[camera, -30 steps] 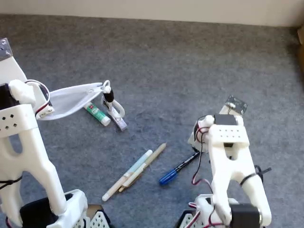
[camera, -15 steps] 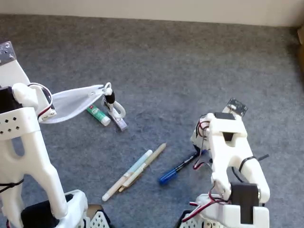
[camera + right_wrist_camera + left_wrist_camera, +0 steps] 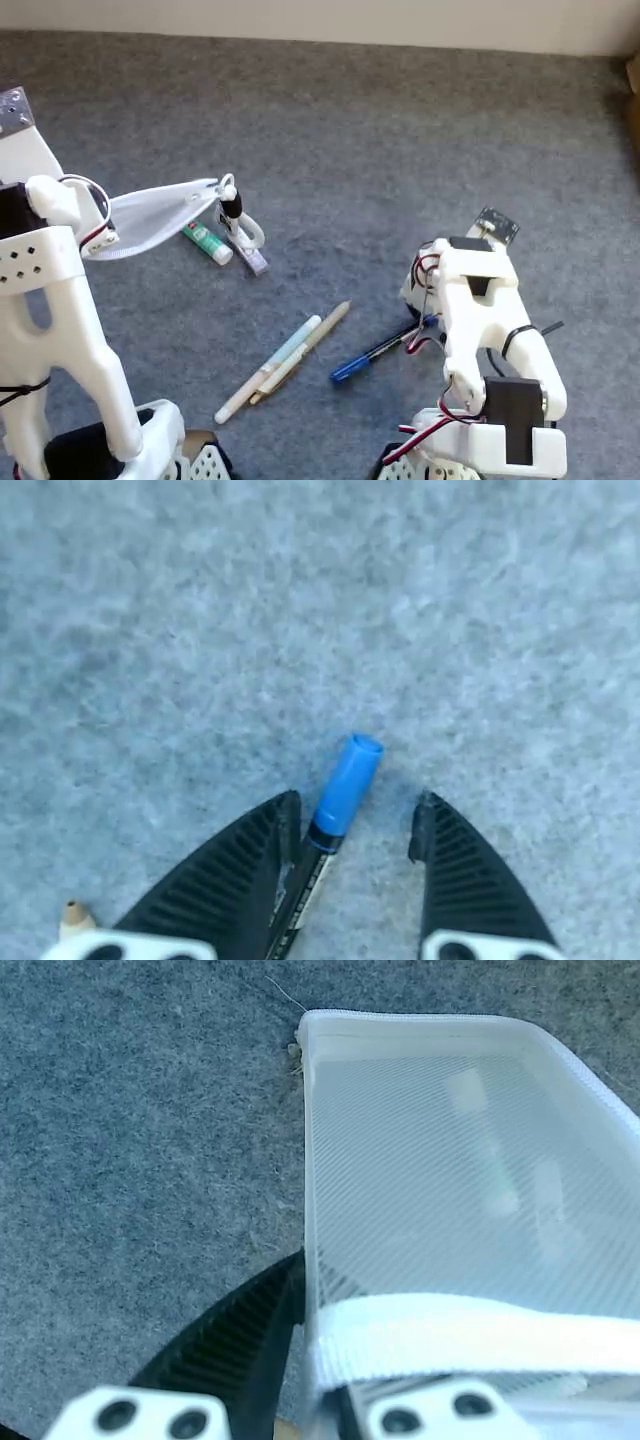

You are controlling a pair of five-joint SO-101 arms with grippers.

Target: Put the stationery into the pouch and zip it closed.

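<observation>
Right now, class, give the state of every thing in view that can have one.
pouch, clamped at one end, zip state unclear
left claw, shut on the pouch
blue pen, capped, lying flat
right claw, open around the blue pen
glue stick, lying flat beside the pouch

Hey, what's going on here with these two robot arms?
The left gripper holds a white mesh pouch by one end. The right gripper is open, down astride a blue-capped pen on the grey carpet, not yet closed on it. A glue stick, a pale pen and a pencil lie loose outside the pouch.
</observation>
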